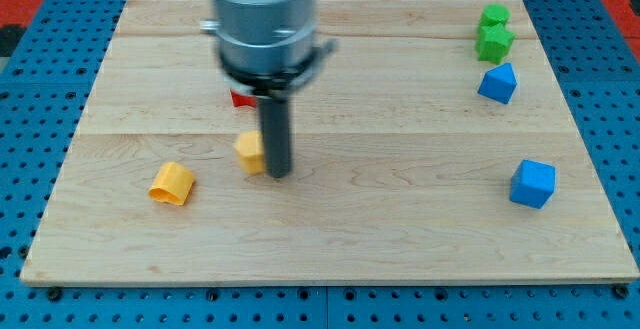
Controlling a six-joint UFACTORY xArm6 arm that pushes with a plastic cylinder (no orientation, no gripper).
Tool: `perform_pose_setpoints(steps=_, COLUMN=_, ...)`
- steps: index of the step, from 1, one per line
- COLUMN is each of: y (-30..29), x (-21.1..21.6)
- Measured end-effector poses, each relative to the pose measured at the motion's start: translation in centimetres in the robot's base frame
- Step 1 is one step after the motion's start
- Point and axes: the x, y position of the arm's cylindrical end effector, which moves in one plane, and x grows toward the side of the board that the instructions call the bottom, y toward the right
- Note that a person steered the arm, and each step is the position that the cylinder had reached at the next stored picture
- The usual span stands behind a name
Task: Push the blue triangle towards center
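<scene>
blue triangle point(497, 83): looks light, rigid, probably slides easy; shove its right face
tip point(279, 175): bare rod, beside yellow block point(249, 151), well apart from triangle

The board point(400, 229) is pale blond wood with faint grain lines running across it, and it lies on a bright blue pegboard point(30, 119) dotted with dark holes, with red showing at the view's top corners. On it sit a blue triangle point(497, 84), a blue cube point(532, 183), two bright green blocks point(493, 16) point(494, 41), two yellow-orange blocks point(172, 182) point(249, 150) and a red block point(241, 97) mostly hidden. The rod ending in my tip point(279, 176) is dark grey to black, under a silver-grey arm housing point(262, 14) with a black band.
</scene>
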Motion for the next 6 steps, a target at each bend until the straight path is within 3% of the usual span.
perform_pose_setpoints(steps=1, y=-1.4, x=0.0)
perform_pose_setpoints(steps=2, y=1.5, x=-2.0)
perform_pose_setpoints(steps=4, y=26.0, x=-4.5)
perform_pose_setpoints(steps=5, y=38.0, x=-8.3)
perform_pose_setpoints(steps=6, y=39.1, x=-13.3)
